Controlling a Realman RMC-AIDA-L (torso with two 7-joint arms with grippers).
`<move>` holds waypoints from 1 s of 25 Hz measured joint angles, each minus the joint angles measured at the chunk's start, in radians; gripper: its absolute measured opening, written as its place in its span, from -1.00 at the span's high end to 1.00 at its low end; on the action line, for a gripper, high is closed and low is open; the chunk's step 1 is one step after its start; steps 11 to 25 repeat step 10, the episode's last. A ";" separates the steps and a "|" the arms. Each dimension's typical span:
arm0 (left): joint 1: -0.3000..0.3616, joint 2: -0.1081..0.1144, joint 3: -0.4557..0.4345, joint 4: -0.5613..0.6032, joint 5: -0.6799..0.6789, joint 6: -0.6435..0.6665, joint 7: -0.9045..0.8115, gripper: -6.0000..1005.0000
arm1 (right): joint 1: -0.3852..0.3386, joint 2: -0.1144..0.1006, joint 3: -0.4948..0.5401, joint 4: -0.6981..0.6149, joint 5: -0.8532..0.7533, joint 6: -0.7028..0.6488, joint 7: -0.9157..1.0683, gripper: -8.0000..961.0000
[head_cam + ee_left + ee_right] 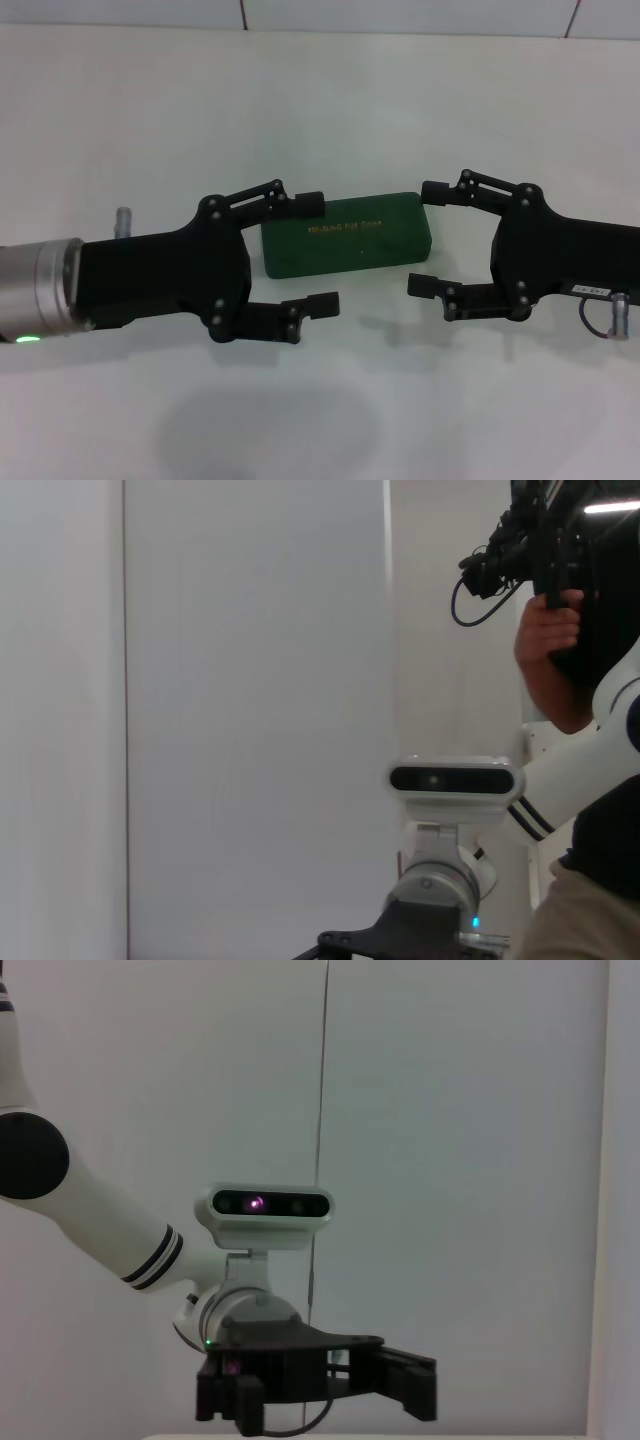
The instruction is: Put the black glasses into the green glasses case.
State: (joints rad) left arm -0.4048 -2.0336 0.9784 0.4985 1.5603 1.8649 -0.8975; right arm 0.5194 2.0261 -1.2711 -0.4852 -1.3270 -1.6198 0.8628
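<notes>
Two grippers are seen flanking the green glasses case (347,234), shut, at centre frame on the white table (320,100). Left gripper (318,252) and right gripper (428,238) are held with fingers spread apart, empty. Black glasses are not visible. Case judged rigid, light, smooth; best taken across its long sides.

The green glasses case (347,234) lies closed on the surface (150,130), at its centre, long side running left to right. The left pincer (316,252) is at the case's left end, one finger behind the case's rear left corner, the other in front of it. The right pincer (424,238) is at the case's right end, fingers spread likewise behind and in front. The pincers face each other across the case.
</notes>
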 joint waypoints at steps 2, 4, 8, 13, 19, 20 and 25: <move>0.006 0.003 -0.001 0.000 0.000 0.009 0.001 -0.68 | 0.002 0.000 0.000 0.004 0.000 0.000 -0.002 -0.77; 0.013 0.005 -0.002 0.000 0.001 0.019 0.002 -0.73 | 0.002 0.000 -0.001 0.004 0.000 0.001 -0.003 -0.80; 0.024 0.007 -0.002 0.010 0.002 0.023 0.003 -0.78 | 0.001 -0.001 -0.001 0.004 0.000 0.002 -0.003 -0.85; 0.031 0.007 0.000 0.020 0.003 0.023 0.003 -0.78 | 0.001 -0.001 -0.001 0.005 0.000 0.002 -0.003 -0.85; 0.031 0.007 0.000 0.020 0.003 0.023 0.003 -0.78 | 0.001 -0.001 -0.001 0.005 0.000 0.002 -0.003 -0.85; 0.031 0.007 0.000 0.020 0.003 0.023 0.003 -0.78 | 0.001 -0.001 -0.001 0.005 0.000 0.002 -0.003 -0.85; 0.031 0.007 0.000 0.020 0.003 0.023 0.003 -0.78 | 0.001 -0.001 -0.001 0.005 0.000 0.002 -0.003 -0.85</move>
